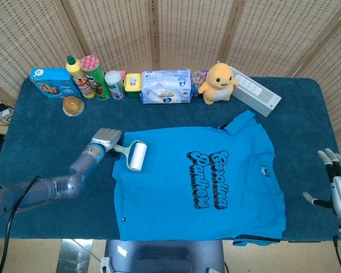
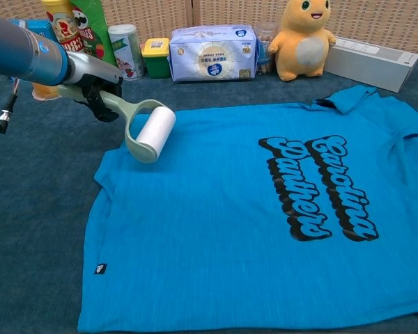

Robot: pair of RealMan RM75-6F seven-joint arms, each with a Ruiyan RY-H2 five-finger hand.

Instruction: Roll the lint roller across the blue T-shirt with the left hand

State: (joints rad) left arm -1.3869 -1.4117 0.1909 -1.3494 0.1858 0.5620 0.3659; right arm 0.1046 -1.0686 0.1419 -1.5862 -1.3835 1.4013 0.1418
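Note:
The blue T-shirt (image 1: 199, 182) (image 2: 251, 223) lies flat on the dark blue table, black lettering across its chest. My left hand (image 1: 104, 139) (image 2: 90, 82) grips the pale green handle of the lint roller (image 1: 136, 155) (image 2: 153, 132). Its white roll rests on the shirt's upper left corner, near the bottom hem. My right hand (image 1: 336, 185) hangs open off the table's right edge, holding nothing; the chest view does not show it.
Along the back edge stand a blue box (image 1: 50, 81), a yellow bottle (image 1: 74, 68), a crisps can (image 1: 92, 75), small tubs (image 1: 115, 84), a tissue pack (image 1: 166, 86), a yellow plush toy (image 1: 218, 83) and a white box (image 1: 256, 91). A bun (image 1: 73, 106) lies behind my left hand.

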